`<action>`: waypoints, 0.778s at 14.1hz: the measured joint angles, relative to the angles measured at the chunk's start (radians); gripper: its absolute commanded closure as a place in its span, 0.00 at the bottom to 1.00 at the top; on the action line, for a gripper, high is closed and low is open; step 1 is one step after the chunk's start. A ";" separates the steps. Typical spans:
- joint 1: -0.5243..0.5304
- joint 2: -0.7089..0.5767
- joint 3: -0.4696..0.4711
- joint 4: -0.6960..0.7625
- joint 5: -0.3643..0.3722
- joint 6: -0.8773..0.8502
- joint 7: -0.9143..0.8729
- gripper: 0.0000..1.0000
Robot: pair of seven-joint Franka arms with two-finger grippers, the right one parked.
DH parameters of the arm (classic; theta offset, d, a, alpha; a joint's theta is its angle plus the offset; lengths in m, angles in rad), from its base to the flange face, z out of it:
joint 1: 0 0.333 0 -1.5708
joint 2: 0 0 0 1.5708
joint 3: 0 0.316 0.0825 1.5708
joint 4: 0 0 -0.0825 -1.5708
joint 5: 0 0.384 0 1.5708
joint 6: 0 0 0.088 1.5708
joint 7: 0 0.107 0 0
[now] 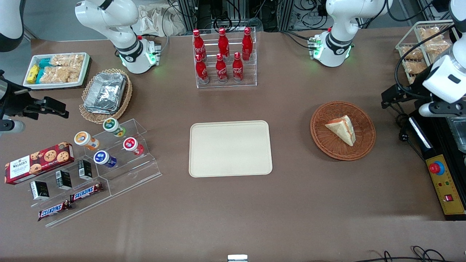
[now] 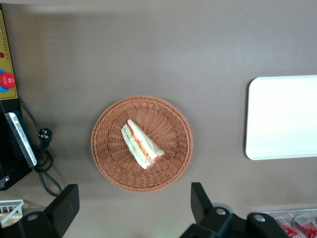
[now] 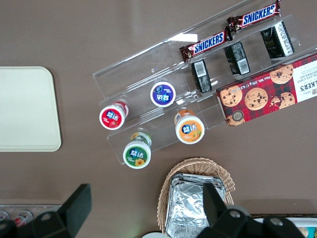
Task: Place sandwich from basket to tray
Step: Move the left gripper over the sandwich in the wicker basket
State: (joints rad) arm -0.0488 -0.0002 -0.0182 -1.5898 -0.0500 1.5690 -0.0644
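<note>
The sandwich (image 1: 342, 129), a pale bread wedge with red-orange and green filling at its cut edge, lies in the round reddish-brown wicker basket (image 1: 320, 136). Both show in the left wrist view, the sandwich (image 2: 141, 145) in the middle of the basket (image 2: 106, 163). The cream-beige tray (image 1: 230, 148) lies flat at the table's middle with nothing on it, and shows in the left wrist view (image 2: 285, 116). My left gripper (image 1: 391, 97) hangs high above the table beside the basket, toward the working arm's end. It is open and empty (image 2: 132, 196), its fingers wide apart.
A clear rack of red cola bottles (image 1: 224, 58) stands farther from the front camera than the tray. A control box with a red stop button (image 1: 442, 182) and cables lies at the working arm's end. A wire rack of snack packets (image 1: 422, 43) stands there too. An acrylic snack stand (image 1: 109, 160) stands toward the parked arm's end.
</note>
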 measured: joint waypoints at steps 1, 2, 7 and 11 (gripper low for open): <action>0.003 0.005 0.001 0.000 -0.001 0.005 -0.001 0.00; 0.004 0.008 0.001 0.000 0.003 0.005 -0.003 0.00; -0.001 0.042 -0.008 -0.016 0.018 0.030 -0.234 0.00; -0.008 0.028 -0.028 -0.252 0.022 0.271 -0.589 0.00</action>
State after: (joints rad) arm -0.0571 0.0279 -0.0459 -1.8414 -0.0282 1.8401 -0.6534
